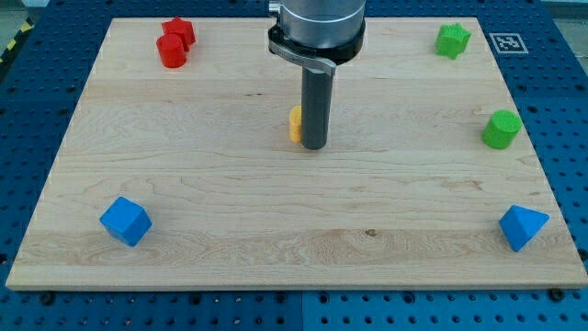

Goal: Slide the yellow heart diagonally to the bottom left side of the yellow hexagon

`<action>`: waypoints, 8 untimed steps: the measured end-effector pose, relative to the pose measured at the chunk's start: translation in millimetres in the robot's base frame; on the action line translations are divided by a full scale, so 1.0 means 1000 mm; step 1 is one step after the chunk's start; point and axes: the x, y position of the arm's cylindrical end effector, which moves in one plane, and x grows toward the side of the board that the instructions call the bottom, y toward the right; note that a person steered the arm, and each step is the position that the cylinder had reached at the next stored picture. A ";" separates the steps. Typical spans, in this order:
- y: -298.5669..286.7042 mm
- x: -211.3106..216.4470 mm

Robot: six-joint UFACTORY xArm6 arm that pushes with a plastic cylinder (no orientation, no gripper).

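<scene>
Near the board's middle, a small yellow block [295,123], shape mostly hidden, is touched on its right by my tip [315,146], a bare rod gripping nothing; it is judged light, rigid, easily slid, best pushed broadside.

The rod [315,110] hides most of a yellow block [295,123], so its shape is unreadable.
</scene>
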 end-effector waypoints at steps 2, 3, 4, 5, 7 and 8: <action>-0.008 0.030; -0.008 -0.023; -0.008 -0.058; -0.008 -0.040; -0.052 -0.018; -0.027 -0.047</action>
